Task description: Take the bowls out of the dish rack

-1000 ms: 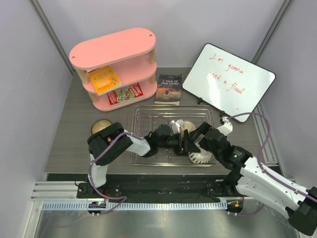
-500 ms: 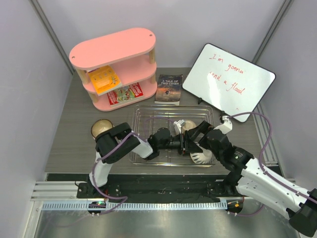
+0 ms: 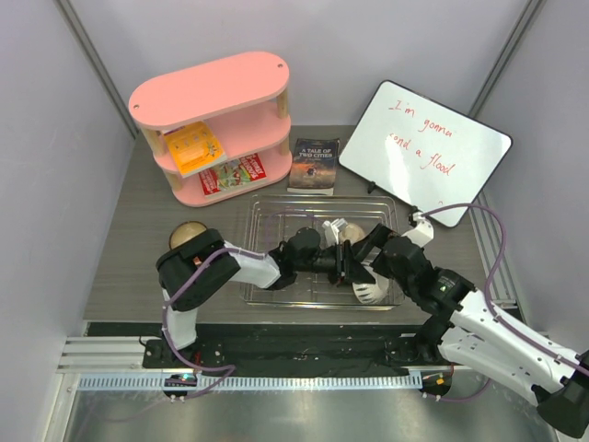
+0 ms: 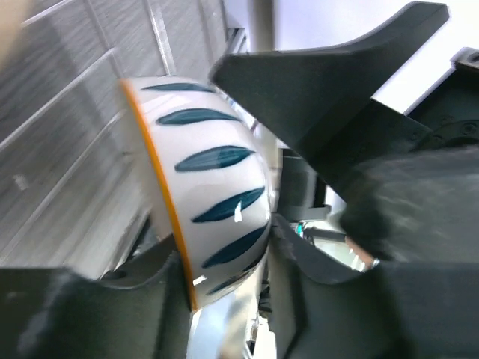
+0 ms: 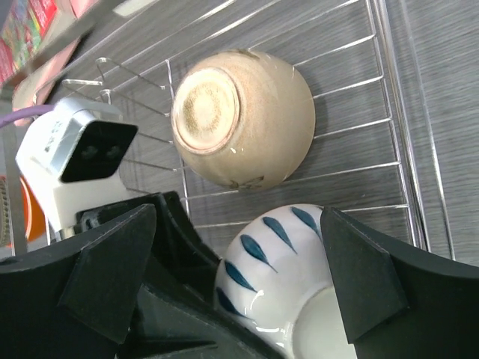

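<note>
Left tool (image 4: 202, 164) clamps the white bowl (image 4: 213, 191)
Right tool (image 5: 238, 213) gapes open around it; overhead, both arms hide part of the dish rack (image 3: 274, 214).

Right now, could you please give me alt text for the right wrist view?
A beige bowl lies on the rack, base toward the lens. Just below it, a white bowl with blue leaf marks sits between the open fingers of the right gripper, the left arm's camera beside it.
</note>
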